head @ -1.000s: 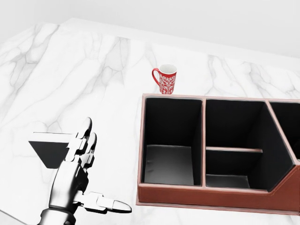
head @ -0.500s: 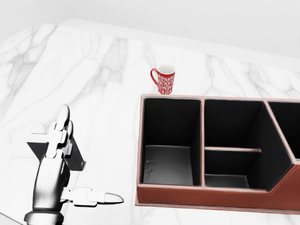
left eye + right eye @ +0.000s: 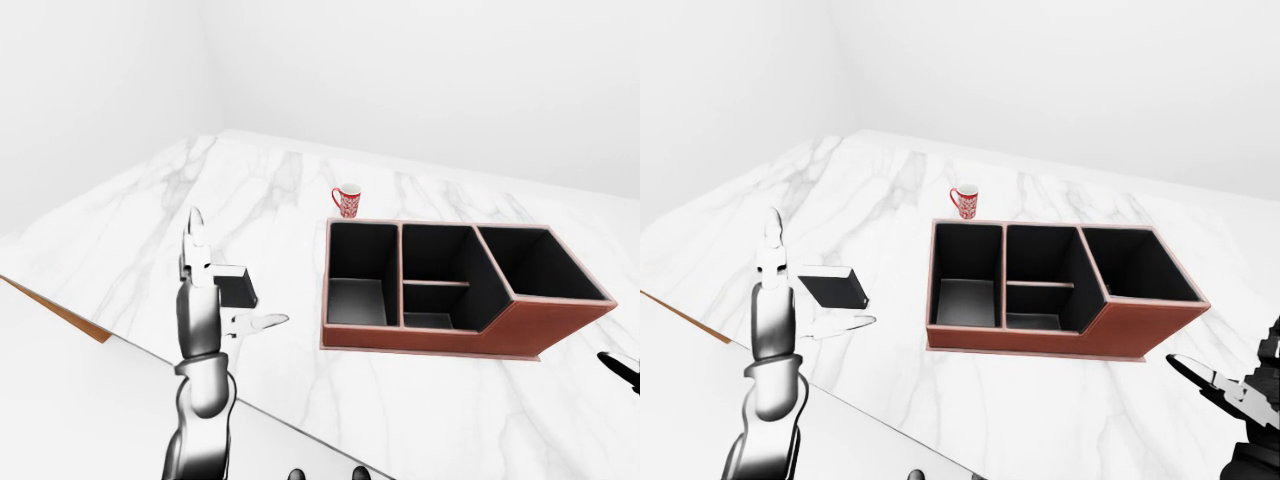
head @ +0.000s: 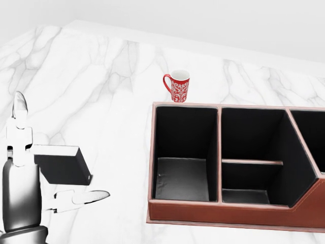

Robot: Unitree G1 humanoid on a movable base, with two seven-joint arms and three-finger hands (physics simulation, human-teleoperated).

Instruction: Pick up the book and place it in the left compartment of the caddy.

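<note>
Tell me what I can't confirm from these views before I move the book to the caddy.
- Grasp: whether the left hand touches the book is unclear; open fingers stand beside it in every view.
- Book's left end: hidden behind the hand in the head view.
- Right hand: cut off by the right-eye view's edge; state unreadable.
- Caddy: right end cropped in the head view.
</note>
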